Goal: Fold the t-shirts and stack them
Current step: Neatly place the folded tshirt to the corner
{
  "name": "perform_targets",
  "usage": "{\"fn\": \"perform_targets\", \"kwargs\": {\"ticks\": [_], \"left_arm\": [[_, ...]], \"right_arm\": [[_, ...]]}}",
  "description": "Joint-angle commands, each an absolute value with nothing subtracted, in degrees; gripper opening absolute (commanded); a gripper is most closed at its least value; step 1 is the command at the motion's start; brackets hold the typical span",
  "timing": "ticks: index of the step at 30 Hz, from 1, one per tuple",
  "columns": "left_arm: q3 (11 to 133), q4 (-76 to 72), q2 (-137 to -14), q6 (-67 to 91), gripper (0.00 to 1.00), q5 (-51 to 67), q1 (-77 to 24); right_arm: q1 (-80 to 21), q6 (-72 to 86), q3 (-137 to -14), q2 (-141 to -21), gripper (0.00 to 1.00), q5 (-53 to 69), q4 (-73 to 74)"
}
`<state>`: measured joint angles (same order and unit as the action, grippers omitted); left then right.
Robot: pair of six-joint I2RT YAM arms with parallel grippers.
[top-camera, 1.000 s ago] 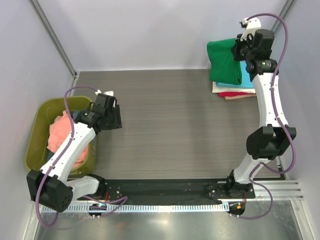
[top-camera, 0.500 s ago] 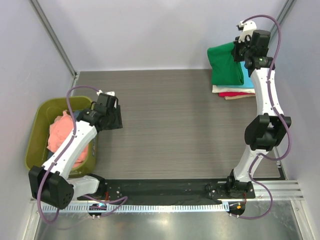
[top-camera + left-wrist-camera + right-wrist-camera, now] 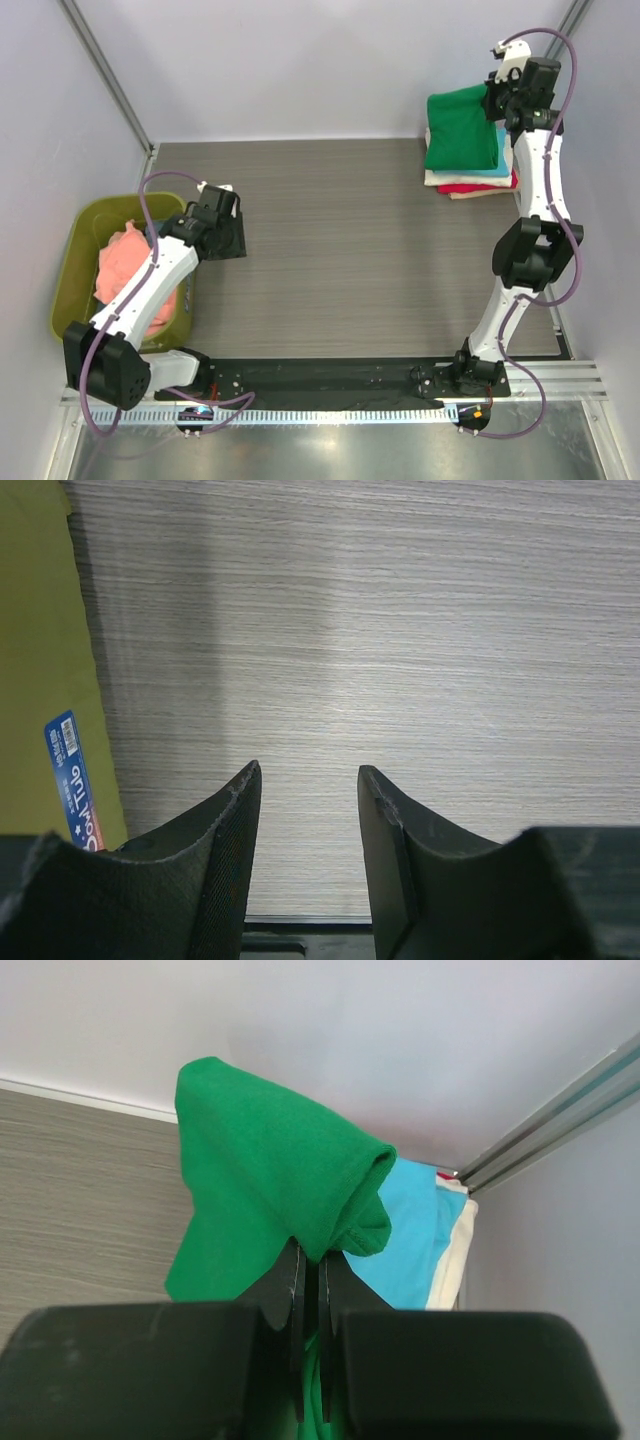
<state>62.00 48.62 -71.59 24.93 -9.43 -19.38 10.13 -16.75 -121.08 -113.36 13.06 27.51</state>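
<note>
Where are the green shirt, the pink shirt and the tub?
green shirt (image 3: pixel 462 128): overhead view, middle of the cloth.
pink shirt (image 3: pixel 120 263): overhead view, its crumpled upper part.
tub (image 3: pixel 76 252): overhead view, its left wall.

One t-shirt (image 3: pixel 462 130) is green, the tub (image 3: pixel 68 278) olive

Overhead camera steeply down on the whole bench (image 3: pixel 330 230); wrist cameras close, left on bench, right on green t-shirt (image 3: pixel 265 1160)
</note>
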Motion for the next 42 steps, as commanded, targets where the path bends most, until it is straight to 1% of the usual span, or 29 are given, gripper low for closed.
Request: {"fn": "perform_targets", "kwargs": {"ticks": [1,12,19,24,26,27,29,30,31,33,34,37,40,41,42], "left_arm": [[62.49,48.25,-72.07,24.0,0.44,-9.84,-18.99],[63.02,48.6,-73.56,23.91,0.43,-9.84,-19.07],[63.1,48.69,-74.18,23.91,0.43,-8.97,-18.98],[63.28,48.69,-74.09,23.82,0.43,-8.53,-18.99],[63.19,48.6,-73.83,23.82,0.43,-8.26,-18.98],[63.19,48.6,-73.74,23.82,0.43,-8.09,-19.07],[63.11,48.52,-73.57,23.82,0.43,-7.74,-18.99],[63.11,48.6,-73.3,23.82,0.43,-7.73,-19.07],[63.11,48.52,-73.13,23.82,0.43,-7.39,-18.99],[63.02,48.43,-72.69,23.91,0.43,-7.12,-18.99],[63.1,48.43,-72.51,23.82,0.43,-7.03,-19.07],[63.1,48.43,-71.54,23.82,0.43,-6.5,-18.98],[62.93,48.08,-70.23,23.82,0.43,-6.24,-18.99],[62.93,48.08,-69.88,23.82,0.43,-6.24,-19.07],[62.93,48.08,-69.61,23.82,0.43,-5.89,-18.99]], "right_arm": [[12.56,-19.25,-125.33,-114.86,0.01,17.48,23.99],[15.03,-19.78,-137.54,-129.72,0.01,17.93,20.49],[15.56,-19.86,-136.5,-134.29,0.01,13.81,12.22],[15.91,-17.76,-133.16,-136.75,0.01,13.44,4.32],[16.26,-16.97,-132.8,-138.6,0.03,11.87,2.73],[16.43,-16.35,-132.72,-139.13,0.06,10.3,2.2],[16.7,-15.39,-132.02,-139.92,0.28,8.44,1.15],[16.7,-14.77,-131.58,-139.75,0.5,7.74,0.97],[16.7,-12.85,-130.96,-139.4,0.8,4.6,0.53],[16.79,-11.87,-128.68,-137.39,0.87,1.69,0.26],[16.79,-10.65,-127.98,-136.68,0.9,-2.85,-1.39],[16.79,-8.71,-126.3,-132.81,0.93,-12.17,-1.85],[16.88,-5.64,-123.93,-127.21,0.95,-17.91,-2.9],[16.88,-2.32,-122.97,-125.7,0.96,-20.45,-3.07],[16.96,-0.55,-122.26,-124.38,0.97,-20.74,-2.99]]}}
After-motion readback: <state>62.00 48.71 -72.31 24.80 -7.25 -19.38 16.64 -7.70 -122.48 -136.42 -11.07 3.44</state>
